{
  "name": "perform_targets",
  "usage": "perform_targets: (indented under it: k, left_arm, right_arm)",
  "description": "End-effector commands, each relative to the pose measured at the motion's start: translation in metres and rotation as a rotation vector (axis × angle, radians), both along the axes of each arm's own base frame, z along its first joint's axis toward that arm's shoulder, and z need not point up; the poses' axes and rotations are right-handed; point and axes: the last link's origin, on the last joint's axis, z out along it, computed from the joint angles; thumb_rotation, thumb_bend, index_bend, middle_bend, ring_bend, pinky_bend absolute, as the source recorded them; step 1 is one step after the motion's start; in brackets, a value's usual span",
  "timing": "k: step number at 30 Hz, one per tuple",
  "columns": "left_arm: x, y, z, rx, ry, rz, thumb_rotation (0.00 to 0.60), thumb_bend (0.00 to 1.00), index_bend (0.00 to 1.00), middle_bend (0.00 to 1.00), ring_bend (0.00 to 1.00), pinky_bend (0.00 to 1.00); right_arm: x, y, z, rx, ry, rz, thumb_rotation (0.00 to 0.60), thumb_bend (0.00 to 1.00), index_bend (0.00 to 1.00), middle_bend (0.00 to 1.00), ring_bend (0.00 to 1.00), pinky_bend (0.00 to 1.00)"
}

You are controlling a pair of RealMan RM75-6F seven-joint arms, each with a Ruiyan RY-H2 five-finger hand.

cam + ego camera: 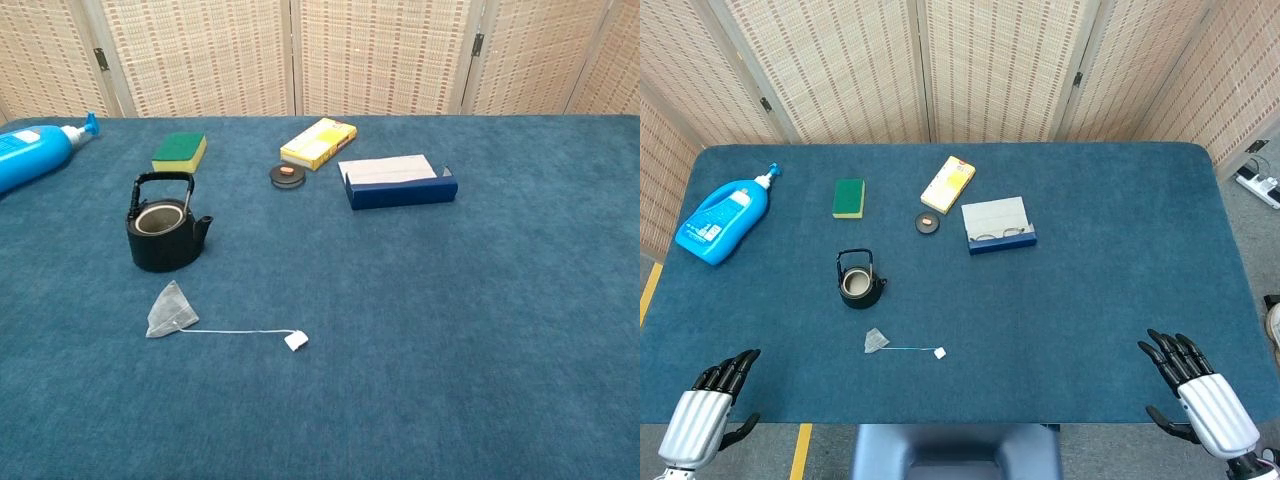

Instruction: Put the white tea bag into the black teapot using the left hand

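- We see the white tea bag (170,309) lying flat on the blue surface (480,300), just in front of the black teapot (166,229), its string running right to a small white tag (296,340).
- The teapot stands upright with no lid on, handle raised.
- Our left hand (710,405) hovers at the near left edge, holding nothing, fingers apart; it is well apart from the tea bag.
- Our right hand (1195,390) hovers at the near right edge, likewise spread and holding nothing.
- Behind the teapot lie a green sponge (179,152), a yellow box (318,142) and a blue bottle (35,155).
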Motion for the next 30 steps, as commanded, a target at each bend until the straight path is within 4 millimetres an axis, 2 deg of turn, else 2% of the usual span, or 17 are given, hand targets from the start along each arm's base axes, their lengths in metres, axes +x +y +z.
perform_targets:
  k: [1,7,10,11,13,15,16,22,26,27,30]
  left_arm:
    - [0.001,0.000,-0.001,-0.004,-0.003,0.000,0.600,0.29,0.00,0.17,0.21,0.29]
    - [0.004,0.000,-0.007,-0.031,-0.006,-0.024,0.600,0.29,0.00,0.17,0.21,0.30]
    - [0.012,-0.001,-0.012,-0.064,-0.043,-0.085,0.600,0.29,0.00,0.20,0.24,0.33]
    - [0.014,0.000,-0.013,-0.072,-0.059,-0.107,0.600,0.29,0.00,0.24,0.27,0.37]
    - [0.014,0.004,-0.016,-0.086,-0.072,-0.118,0.600,0.29,0.00,0.38,0.41,0.52]
    - [0.016,0.011,-0.021,-0.139,-0.097,-0.103,0.600,0.29,0.00,0.58,0.62,0.73]
    - [0.018,0.015,-0.023,-0.157,-0.099,-0.102,0.600,0.29,0.00,0.64,0.67,0.78]
    - [0.047,0.032,-0.036,-0.172,-0.089,-0.188,0.600,0.29,0.03,0.80,0.78,0.87]
    - [0.069,0.045,-0.053,-0.193,-0.134,-0.217,0.600,0.29,0.15,0.98,0.96,1.00]
    - [0.073,0.048,-0.058,-0.201,-0.146,-0.221,0.600,0.29,0.19,1.00,0.99,1.00]
    - [0.084,0.061,-0.073,-0.217,-0.177,-0.230,0.600,0.29,0.27,1.00,1.00,1.00]
  right_arm:
    - [0.000,0.003,0.001,0.000,0.002,0.007,0.600,0.31,0.00,0.00,0.00,0.00]
    - [0.002,0.006,0.003,-0.008,0.000,0.027,0.600,0.31,0.00,0.00,0.00,0.00]
    - [0.003,0.009,0.005,-0.018,-0.001,0.037,0.600,0.31,0.00,0.00,0.00,0.00]
    - [0.003,0.010,0.006,-0.020,-0.004,0.039,0.600,0.31,0.00,0.00,0.00,0.00]
    - [0.003,0.011,0.010,-0.057,0.005,0.037,0.600,0.31,0.00,0.00,0.00,0.00]
    - [0.004,0.014,0.012,-0.110,0.022,0.043,0.600,0.31,0.00,0.00,0.00,0.00]
    - [0.005,0.015,0.013,-0.114,0.016,0.048,0.600,0.31,0.00,0.00,0.00,0.00]
    - [0.008,0.023,0.014,-0.096,-0.003,0.092,0.600,0.31,0.00,0.00,0.00,0.00]
    - [0.009,0.026,0.015,-0.080,-0.012,0.113,0.600,0.31,0.00,0.00,0.00,0.00]
    - [0.009,0.027,0.016,-0.084,-0.014,0.116,0.600,0.31,0.00,0.00,0.00,0.00]
    - [0.009,0.029,0.024,-0.154,-0.007,0.116,0.600,0.31,0.00,0.00,0.00,0.00]
